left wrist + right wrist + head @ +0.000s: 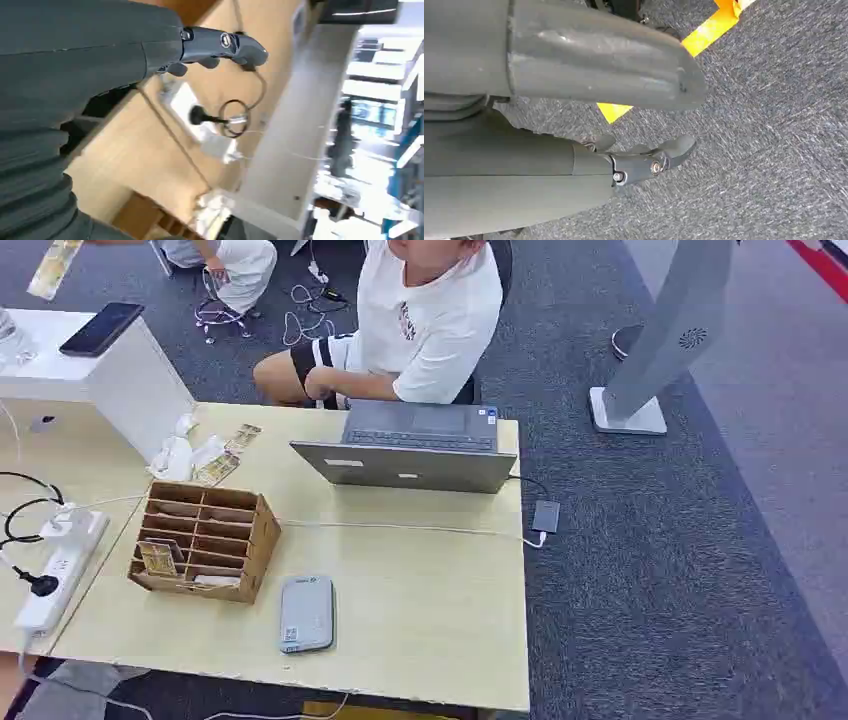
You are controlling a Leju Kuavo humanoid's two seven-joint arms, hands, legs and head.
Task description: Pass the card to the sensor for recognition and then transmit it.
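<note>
Gold patterned card (158, 558) stands upright in the wooden organizer (205, 540).

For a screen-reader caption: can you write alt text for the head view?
A wooden desk holds a compartmented card box, a grey sensor, a laptop and a power strip. A seated person faces the laptop from the far side.
</note>
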